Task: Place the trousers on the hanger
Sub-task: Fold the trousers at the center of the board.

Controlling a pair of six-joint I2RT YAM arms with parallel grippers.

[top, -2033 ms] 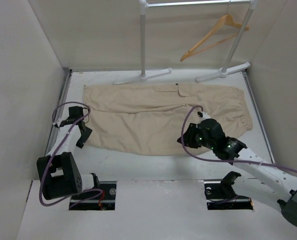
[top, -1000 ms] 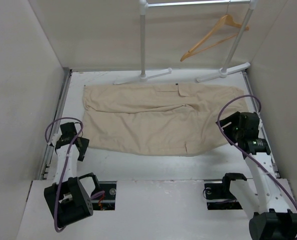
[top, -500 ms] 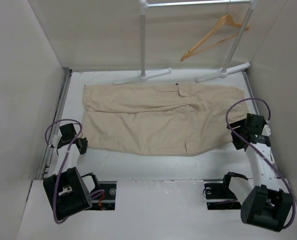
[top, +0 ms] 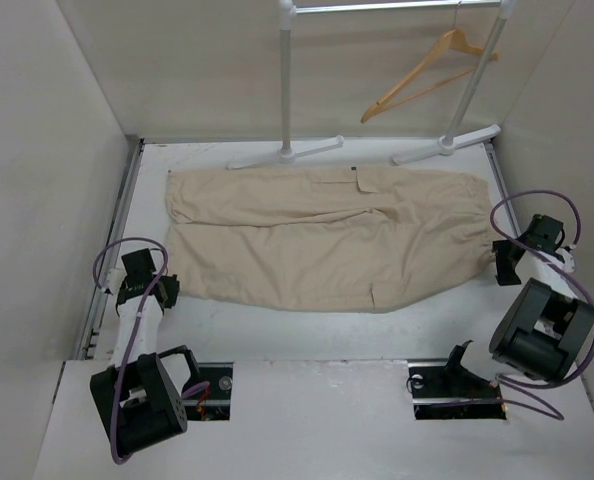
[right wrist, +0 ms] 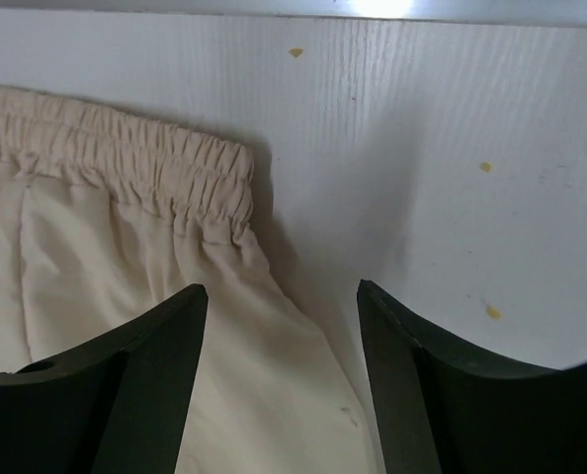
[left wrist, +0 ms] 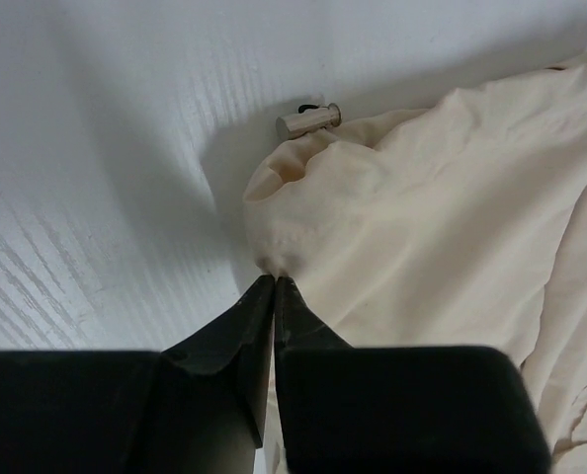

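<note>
The beige trousers (top: 327, 235) lie spread flat on the white table, waistband to the right. The light wooden hanger (top: 427, 70) hangs by its hook from the rack rail at the back right, far from both grippers. My left gripper (top: 163, 291) is at the trousers' near left corner. In the left wrist view it (left wrist: 274, 280) is shut, its tips touching the hem edge of the trousers (left wrist: 442, 207); no pinched cloth shows. My right gripper (top: 504, 262) is at the waistband end. In the right wrist view it (right wrist: 281, 286) is open over the elastic waistband corner (right wrist: 145, 163).
White rack poles (top: 286, 80) (top: 474, 85) stand at the back with feet on the table (top: 237, 320). Walls close in left, back and right. A small metal cord end (left wrist: 308, 119) lies by the hem. Yellow specks dot the table (right wrist: 486, 167).
My right arm has swung from over the trousers' middle to their right end and folded back. My left arm has drawn back a little toward the near side. The trousers have stayed put.
</note>
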